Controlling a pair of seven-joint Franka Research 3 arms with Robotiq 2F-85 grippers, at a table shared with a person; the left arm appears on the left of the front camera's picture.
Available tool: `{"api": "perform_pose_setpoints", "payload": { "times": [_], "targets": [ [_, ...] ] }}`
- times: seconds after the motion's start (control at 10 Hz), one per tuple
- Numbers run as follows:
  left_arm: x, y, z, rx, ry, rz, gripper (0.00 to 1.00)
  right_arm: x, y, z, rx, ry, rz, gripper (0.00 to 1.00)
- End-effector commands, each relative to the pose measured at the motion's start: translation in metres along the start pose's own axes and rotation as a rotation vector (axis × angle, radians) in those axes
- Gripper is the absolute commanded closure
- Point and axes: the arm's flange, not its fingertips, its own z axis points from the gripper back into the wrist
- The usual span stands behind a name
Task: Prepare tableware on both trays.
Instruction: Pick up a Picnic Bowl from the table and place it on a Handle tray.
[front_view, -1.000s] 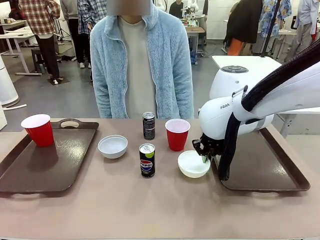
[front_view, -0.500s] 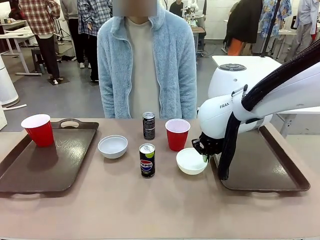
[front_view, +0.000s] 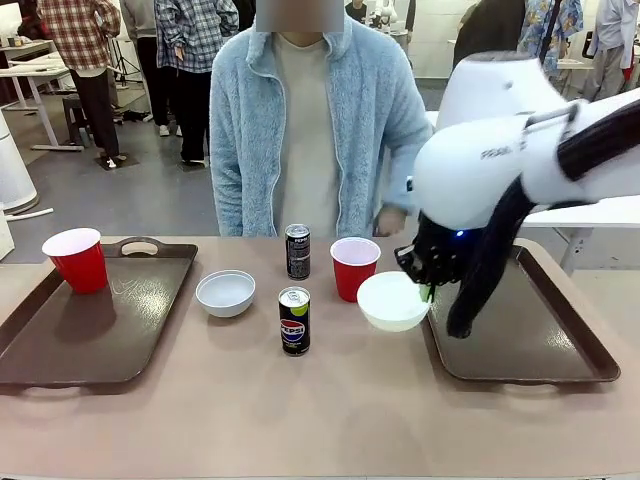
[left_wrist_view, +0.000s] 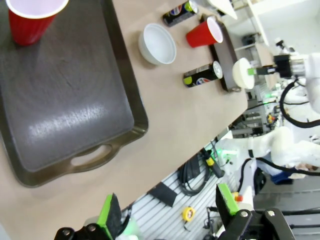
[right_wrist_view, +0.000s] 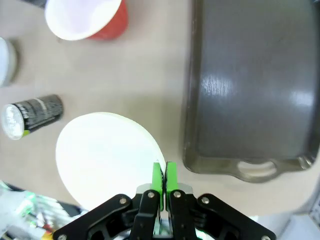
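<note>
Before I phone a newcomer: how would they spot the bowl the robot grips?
Find the brown tray on the robot's right. Off its left rim, the right gripper pinches a white bowl by its edge. The other bowl sits ungripped nearer the left tray.

Front view faces person (front_view: 310, 130); wrist views overlook table (front_view: 250, 410).
</note>
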Motion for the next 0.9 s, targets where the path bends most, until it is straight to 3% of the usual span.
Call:
{"api": "perform_pose_setpoints", "payload": {
  "times": [0.0, 0.5, 0.8],
  "targets": [
    [0.000, 0.000, 0.001, -0.014, -0.005, 0.000, 0.00, 0.004, -0.043, 0.004, 0.010, -0.014, -0.017, 1.00],
    [0.000, 0.000, 0.001, -0.014, -0.005, 0.000, 0.00, 0.025, -0.140, 0.034, 0.033, -0.063, -0.151, 1.00],
    [0.000, 0.000, 0.001, -0.014, -0.005, 0.000, 0.00, 0.036, -0.175, -0.006, 0.026, -0.037, -0.186, 1.00]
  ]
}}
